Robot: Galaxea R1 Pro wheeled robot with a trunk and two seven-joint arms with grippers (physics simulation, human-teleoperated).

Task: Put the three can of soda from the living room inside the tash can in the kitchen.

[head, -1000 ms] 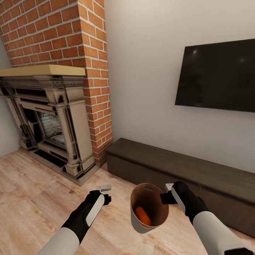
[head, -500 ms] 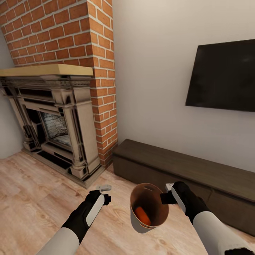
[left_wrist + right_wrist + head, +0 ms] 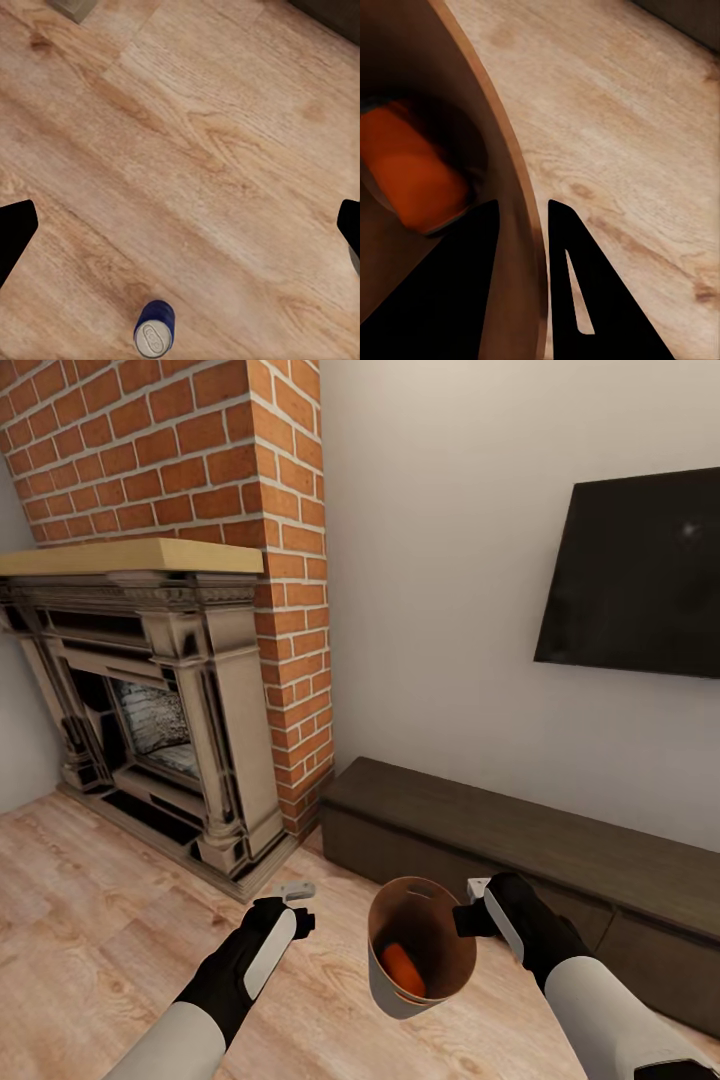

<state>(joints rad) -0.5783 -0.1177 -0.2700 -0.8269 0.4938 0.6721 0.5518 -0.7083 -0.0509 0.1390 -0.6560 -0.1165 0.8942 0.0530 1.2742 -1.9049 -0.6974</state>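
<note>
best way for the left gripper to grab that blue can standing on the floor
Grip the dark blue can around its round side wall, just under the grey top, coming straight down from above. It stands upright on the wood floor, top facing the wrist camera, and the left gripper's fingers are spread wide, so they could straddle it.

Light wood planks with visible grain make up the floor [image 3: 90,920], matt in finish. Rough red brick [image 3: 270,560] is seen above a pale carved fireplace surround [image 3: 215,700]. The television screen [image 3: 640,580] is glossy black. A smooth coppery inner wall is shown on the trash can [image 3: 440,935].
</note>
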